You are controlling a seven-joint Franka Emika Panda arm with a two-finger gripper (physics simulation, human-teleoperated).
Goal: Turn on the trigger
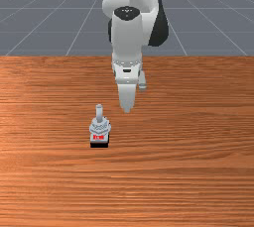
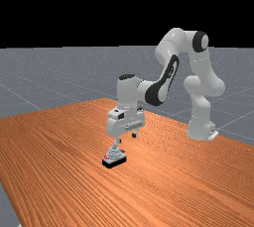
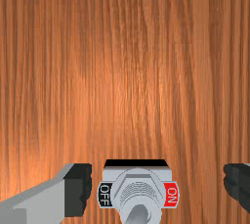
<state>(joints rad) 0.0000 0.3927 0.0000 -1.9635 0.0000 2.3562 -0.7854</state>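
Grey and black, the switch (image 1: 99, 128) is set on the wooden table (image 1: 198, 171), to the front view's left of the pincer (image 2: 126, 138) and somewhat nearer that camera. Its long axis is laid roughly near to far there, with the red ON label (image 3: 171, 194) at the near end and the black OFF label (image 3: 105, 194) at the far end. In the wrist view the fingers (image 3: 78, 189) are spread wide, nothing gripped, and the switch is seen between them. As judged, a sideways shift towards the front view's left is called for first, so that the lever (image 1: 99, 112) can be met from its OFF side and pushed towards ON; if lowered out of line, the lever could be missed or the base knocked
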